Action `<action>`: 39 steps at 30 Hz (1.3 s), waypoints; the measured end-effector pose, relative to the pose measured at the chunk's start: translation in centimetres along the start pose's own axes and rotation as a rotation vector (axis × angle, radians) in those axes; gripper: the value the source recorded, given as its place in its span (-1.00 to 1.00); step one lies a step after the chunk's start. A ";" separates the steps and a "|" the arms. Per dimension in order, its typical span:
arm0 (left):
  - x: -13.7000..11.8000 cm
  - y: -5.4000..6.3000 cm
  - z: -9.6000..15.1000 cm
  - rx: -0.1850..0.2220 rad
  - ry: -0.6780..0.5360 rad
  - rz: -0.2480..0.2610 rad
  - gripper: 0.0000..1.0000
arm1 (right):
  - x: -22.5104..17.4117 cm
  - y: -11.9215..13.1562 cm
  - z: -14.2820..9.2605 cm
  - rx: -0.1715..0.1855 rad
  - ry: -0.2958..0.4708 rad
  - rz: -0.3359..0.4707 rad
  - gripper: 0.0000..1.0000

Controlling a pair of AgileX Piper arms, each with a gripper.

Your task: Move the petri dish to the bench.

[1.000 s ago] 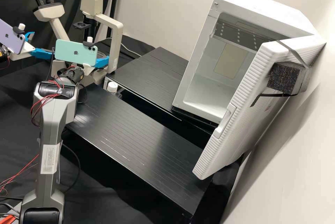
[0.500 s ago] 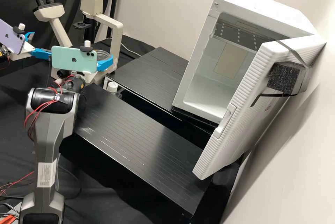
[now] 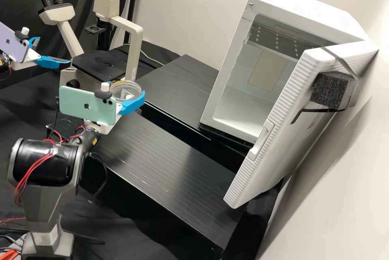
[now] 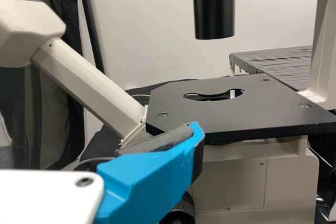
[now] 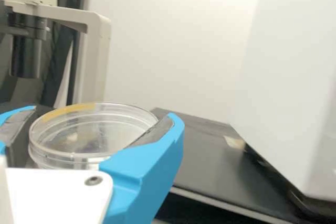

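Note:
My right gripper (image 3: pixel 127 91), below the mint phone, is shut on a clear round petri dish (image 3: pixel 132 86) near the bench's (image 3: pixel 162 150) left end. In the right wrist view the dish (image 5: pixel 118 116) lies level between the blue fingers of the right gripper (image 5: pixel 103 121), with a yellow strip on its rim. At the far left, beside the purple phone, my left gripper (image 3: pixel 54 50) stands open and holds nothing. In the left wrist view one finger of the left gripper (image 4: pixel 92 135) shows before the microscope's bare black stage (image 4: pixel 241 111).
The cream microscope (image 3: pixel 133 45) stands at the back left. A white cabinet (image 3: pixel 223 85) rests at the right, its ribbed door (image 3: pixel 279 126) swung open toward the bench. A second black platform (image 3: pixel 182 77) lies behind the bench, across a dark gap. A small white-capped bottle shows through the dish.
The right arm has drawn back from the microscope, bringing the petri dish nearer the viewer, to the right and higher, and uncovering the stage. My left arm has kept its place.

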 end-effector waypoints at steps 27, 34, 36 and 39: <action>0.0 0.0 0.0 0.000 0.000 0.000 1.00 | -7.0 0.2 5.7 0.039 -0.375 0.022 -1.00; 0.0 0.0 0.0 0.000 0.000 0.000 1.00 | -6.9 -0.2 6.0 0.019 -0.388 0.012 -1.00; 0.0 0.0 0.0 0.000 0.000 0.000 1.00 | -6.9 -0.2 6.0 0.023 -0.390 0.015 1.00; 0.0 0.0 0.0 0.000 0.000 0.000 1.00 | -6.9 -0.4 6.0 0.033 -0.390 0.015 1.00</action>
